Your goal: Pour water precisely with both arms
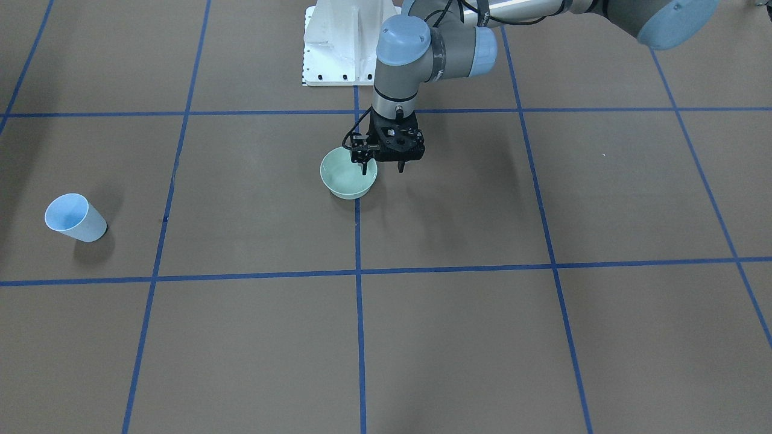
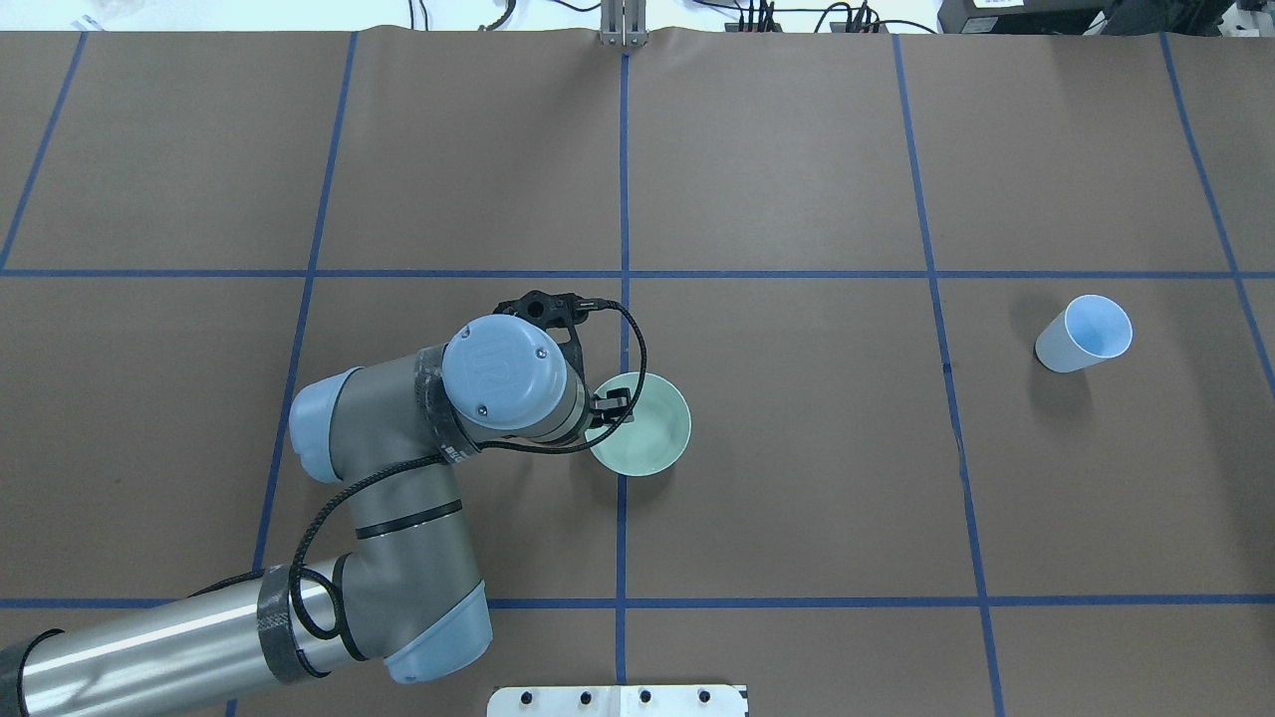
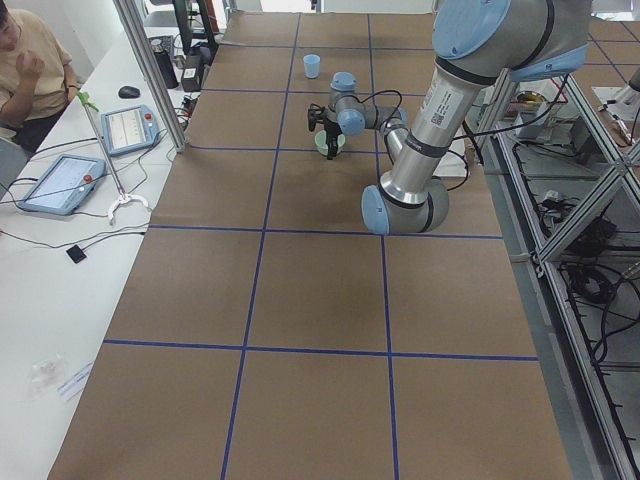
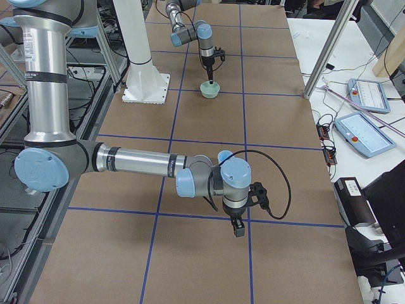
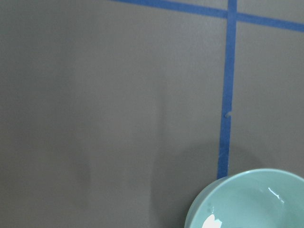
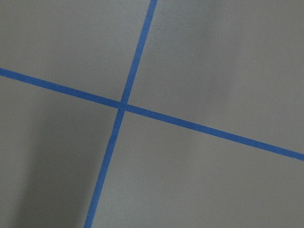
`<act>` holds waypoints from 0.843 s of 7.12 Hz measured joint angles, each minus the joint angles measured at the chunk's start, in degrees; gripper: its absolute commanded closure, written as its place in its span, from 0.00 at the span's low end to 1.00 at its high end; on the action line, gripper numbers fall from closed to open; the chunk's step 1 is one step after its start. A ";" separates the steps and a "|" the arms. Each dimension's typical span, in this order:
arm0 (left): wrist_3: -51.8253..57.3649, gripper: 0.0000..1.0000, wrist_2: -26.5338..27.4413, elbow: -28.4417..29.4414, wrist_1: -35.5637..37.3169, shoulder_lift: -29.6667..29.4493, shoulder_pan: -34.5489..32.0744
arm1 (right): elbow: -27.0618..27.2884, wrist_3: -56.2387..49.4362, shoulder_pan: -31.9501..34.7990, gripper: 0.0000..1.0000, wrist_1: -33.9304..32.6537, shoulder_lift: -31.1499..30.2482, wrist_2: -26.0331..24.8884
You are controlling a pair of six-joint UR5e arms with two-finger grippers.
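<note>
A pale green bowl [image 1: 348,178] [image 2: 647,430] stands near the table's centre on a blue tape line. My left gripper [image 1: 382,167] hangs open over its rim, one finger inside the bowl and the other outside. In the left wrist view the bowl [image 5: 247,199] shows whitish glints [image 5: 212,221]; I cannot tell whether they are water. A light blue cup [image 1: 75,217] [image 2: 1084,334] stands upright, far off on the robot's right. My right gripper [image 4: 239,229] shows only in the exterior right view, low over bare table; it is open.
Blue tape lines [image 6: 121,105] grid the brown table. The white pedestal [image 1: 344,42] stands at the robot's edge behind the bowl. A person [image 3: 30,70] sits at a side bench with tablets [image 3: 58,183]. More pendants [image 4: 364,130] lie beside the table's far side.
</note>
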 measured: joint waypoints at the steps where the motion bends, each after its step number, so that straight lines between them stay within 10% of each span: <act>1: 0.15 1.00 -0.02 0.11 -0.04 -0.12 0.44 | 0.00 0.01 0.01 0.00 0.00 0.09 -0.01; 6: 2.01 1.00 -1.03 -1.59 0.10 -0.92 0.54 | -0.22 0.01 -0.01 0.00 0.00 0.06 -0.22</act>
